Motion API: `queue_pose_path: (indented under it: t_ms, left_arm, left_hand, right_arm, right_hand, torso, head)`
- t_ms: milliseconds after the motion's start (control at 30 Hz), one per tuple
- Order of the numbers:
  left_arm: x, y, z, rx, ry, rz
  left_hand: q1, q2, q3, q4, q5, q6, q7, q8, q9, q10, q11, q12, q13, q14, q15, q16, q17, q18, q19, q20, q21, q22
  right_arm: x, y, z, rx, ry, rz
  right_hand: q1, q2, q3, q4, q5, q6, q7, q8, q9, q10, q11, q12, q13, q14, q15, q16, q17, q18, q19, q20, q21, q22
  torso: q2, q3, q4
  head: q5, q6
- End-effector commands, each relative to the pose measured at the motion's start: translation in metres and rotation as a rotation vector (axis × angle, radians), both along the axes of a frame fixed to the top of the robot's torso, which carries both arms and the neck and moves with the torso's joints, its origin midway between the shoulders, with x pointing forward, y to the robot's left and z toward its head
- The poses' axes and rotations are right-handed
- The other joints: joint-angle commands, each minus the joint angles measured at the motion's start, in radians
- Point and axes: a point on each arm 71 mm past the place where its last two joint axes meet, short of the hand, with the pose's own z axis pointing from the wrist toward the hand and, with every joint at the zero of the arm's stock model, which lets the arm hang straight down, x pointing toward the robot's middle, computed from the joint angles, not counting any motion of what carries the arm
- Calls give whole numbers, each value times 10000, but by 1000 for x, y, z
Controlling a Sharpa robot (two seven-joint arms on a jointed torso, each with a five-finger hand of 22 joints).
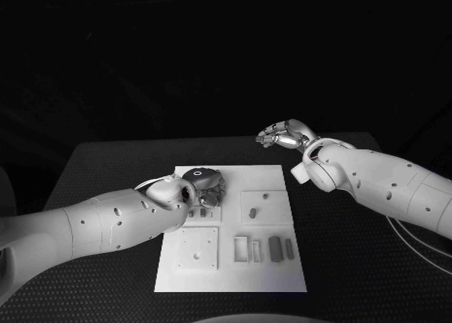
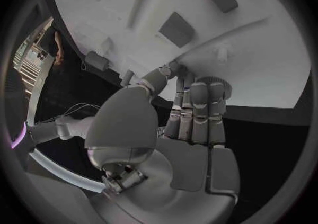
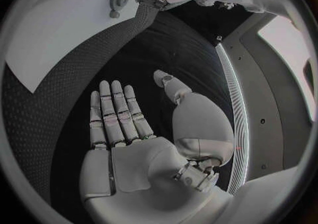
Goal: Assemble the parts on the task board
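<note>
The left hand [image 1: 201, 187] sits over the far-left corner of the task board [image 1: 296, 269], at about eleven o'clock from the board's middle; from the head view its fingers are bunched downward, and whether they hold anything cannot be told there. The left wrist view settles more: the left hand's fingers [image 2: 199, 110] lie side by side, stretched out with their tips against the board's white surface, and nothing shows between them, though the tips themselves are partly hidden. The right hand [image 1: 282, 135] hovers above the tabletop [image 1: 109, 168] beyond the board's far-right corner, at roughly one o'clock, well apart from the board. Its own wrist view shows what the head view cannot: the right hand's fingers [image 3: 113, 113] are straight and slightly spread, palm bare, holding nothing. The board is a long rectangle, its long axis running from twelve to six o'clock. Near its near-right part lie grey parts [image 1: 275, 247] in a row, each long axis running twelve to six as well. A small slot piece [image 1: 253, 214] sits in the raised square at the board's right middle.
</note>
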Motion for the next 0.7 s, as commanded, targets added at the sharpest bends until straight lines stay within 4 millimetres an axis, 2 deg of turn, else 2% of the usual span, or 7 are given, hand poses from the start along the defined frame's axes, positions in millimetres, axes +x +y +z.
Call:
queue_pose_path:
  t_ms: [33,500,700]
  left_arm:
    - [-1,-2,-3,105,86,-159]
    - [1,1,-8,255,214,-48]
    - [0,1,-9,386,370,-65]
  left_hand:
    - [-29,91,36,15,-51,115,10,51,-20,115,-5,-31,25,77,18,56,-16,147,92,-694,43,17]
    - [-102,236,58,36,-75,267,70,103,-59,340,-6,-42,70,190,14,164,-42,182,180,-701,56,42]
    - [-100,332,89,15,-93,512,91,209,-58,663,-25,21,135,263,-3,219,-76,215,245,-707,69,64]
  right_arm:
    - [-1,2,0,28,4,171]
    - [-1,1,0,27,0,169]
    - [-1,1,0,24,-2,158]
  right_hand:
    - [26,85,-29,3,36,-55,265,24,-14,47,14,-69,-4,-74,-10,6,-11,-155,-38,-25,-47,12]
    - [24,85,-31,4,37,-54,264,26,-16,50,13,-73,-4,-75,-9,8,-13,-156,-35,-26,-54,22]
    - [22,86,-32,6,38,-53,264,28,-16,52,13,-74,-3,-75,-10,9,-14,-157,-34,-26,-57,27]
  torso:
    - [-1,9,-1]
    - [-12,5,-3]
    - [-13,0,7]
  head:
    - [11,-9]
    - [-24,-20]
    - [-32,-31]
